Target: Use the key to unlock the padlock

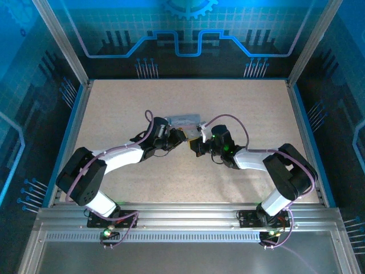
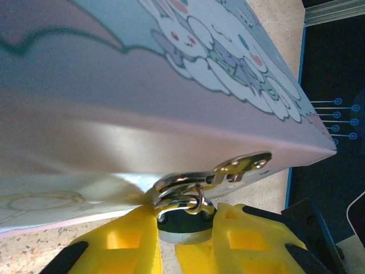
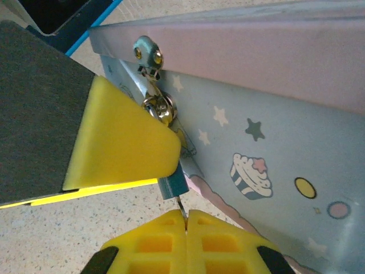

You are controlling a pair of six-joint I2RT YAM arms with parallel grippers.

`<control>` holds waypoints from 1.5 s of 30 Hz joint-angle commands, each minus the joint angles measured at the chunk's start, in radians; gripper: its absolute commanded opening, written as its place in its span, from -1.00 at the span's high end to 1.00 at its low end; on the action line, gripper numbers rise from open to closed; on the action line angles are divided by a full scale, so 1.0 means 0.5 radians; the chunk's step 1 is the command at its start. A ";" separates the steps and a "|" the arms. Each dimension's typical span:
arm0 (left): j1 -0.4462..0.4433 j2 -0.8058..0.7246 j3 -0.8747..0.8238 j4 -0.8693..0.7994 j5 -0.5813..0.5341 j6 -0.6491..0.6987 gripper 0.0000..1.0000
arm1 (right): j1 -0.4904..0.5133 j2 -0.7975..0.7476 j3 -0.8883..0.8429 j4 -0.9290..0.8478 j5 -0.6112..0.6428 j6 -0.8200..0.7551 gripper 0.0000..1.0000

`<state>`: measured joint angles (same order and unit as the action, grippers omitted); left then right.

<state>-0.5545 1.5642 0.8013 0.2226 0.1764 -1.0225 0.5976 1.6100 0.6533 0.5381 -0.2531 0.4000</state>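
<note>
The tiny dark teal padlock [image 2: 183,227] hangs by its shackle from the metal hasp [image 2: 228,170] of the lavender cartoon tin [image 2: 142,74]. My left gripper [image 2: 185,231] is shut on the padlock's body, one yellow finger on each side. In the right wrist view the padlock [image 3: 173,184] pokes out below a left finger [image 3: 122,142]. The thin key [image 3: 181,205] runs from the padlock's underside into my right gripper [image 3: 186,220], which is shut on it. From above, the left gripper [image 1: 180,137] and right gripper [image 1: 197,145] meet at the tin's near edge [image 1: 183,120].
The tin lies at mid-table on the speckled beige surface [image 1: 239,108]. Blue walls and metal posts ring the table. Bare tabletop lies on all sides of the tin and arms.
</note>
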 commanded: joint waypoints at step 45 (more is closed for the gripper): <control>0.114 -0.045 -0.360 0.452 0.090 -0.200 -0.11 | -0.153 0.256 0.390 -0.729 -0.380 0.340 1.00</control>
<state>-0.5018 1.5639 0.6518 0.4164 0.2241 -1.0870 0.5289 1.7344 0.8204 0.2184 -0.3882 0.5110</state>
